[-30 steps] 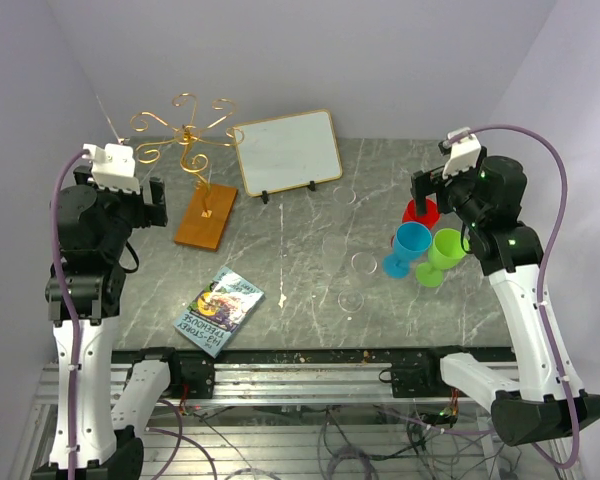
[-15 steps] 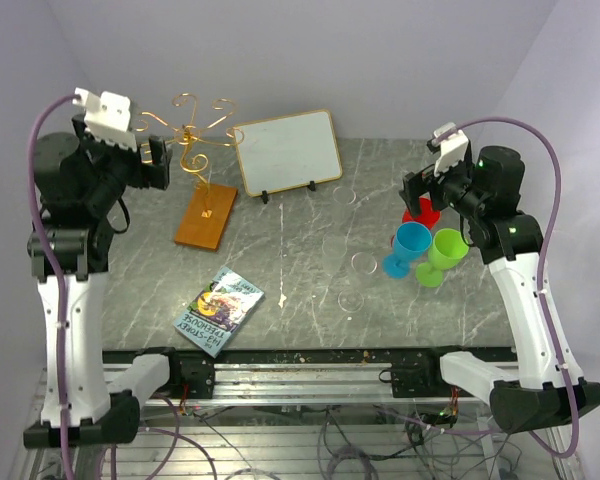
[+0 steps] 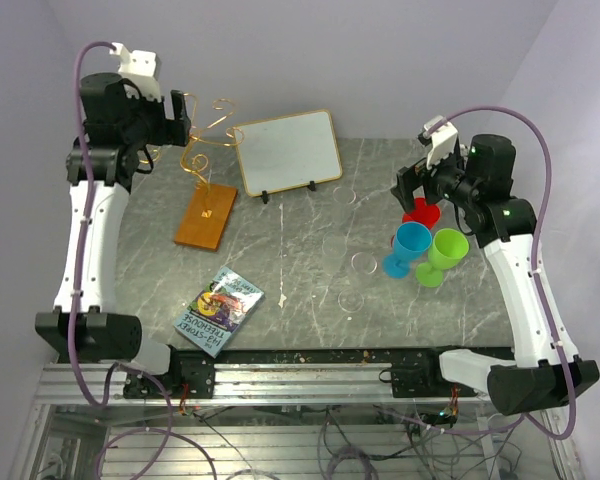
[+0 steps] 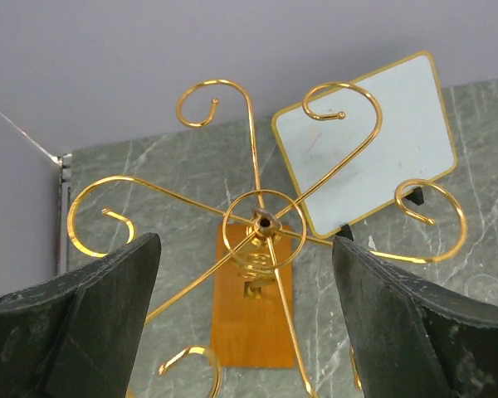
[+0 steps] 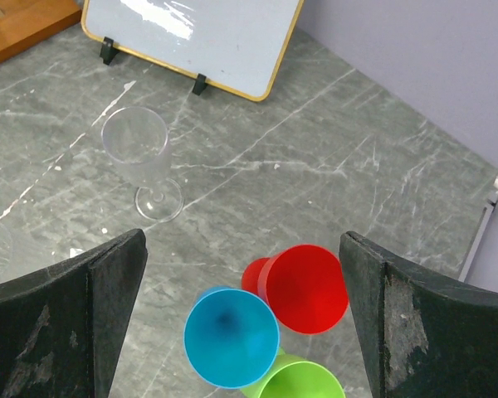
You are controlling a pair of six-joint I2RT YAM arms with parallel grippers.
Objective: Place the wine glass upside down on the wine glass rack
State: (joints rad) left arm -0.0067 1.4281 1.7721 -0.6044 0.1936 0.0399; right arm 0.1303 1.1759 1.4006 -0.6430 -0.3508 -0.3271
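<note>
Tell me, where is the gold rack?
The gold rack stands far left in the top view, right beside the white board.

2 white arms (image 3: pixel 85 240), blk joints (image 3: pixel 492 168) (purple cables (image 3: pixel 543 180)).

"Where's your left side?"

"Stretched up tall, wrist bent over at the top. My left gripper (image 3: pixel 176 118) points down and forward, fingers spread wide, nothing between them."

"And the right?"

"Raised as well, forearm leaning inward. My right gripper (image 3: pixel 410 188) tilts downward, fingers just as wide apart, holding nothing."
</note>
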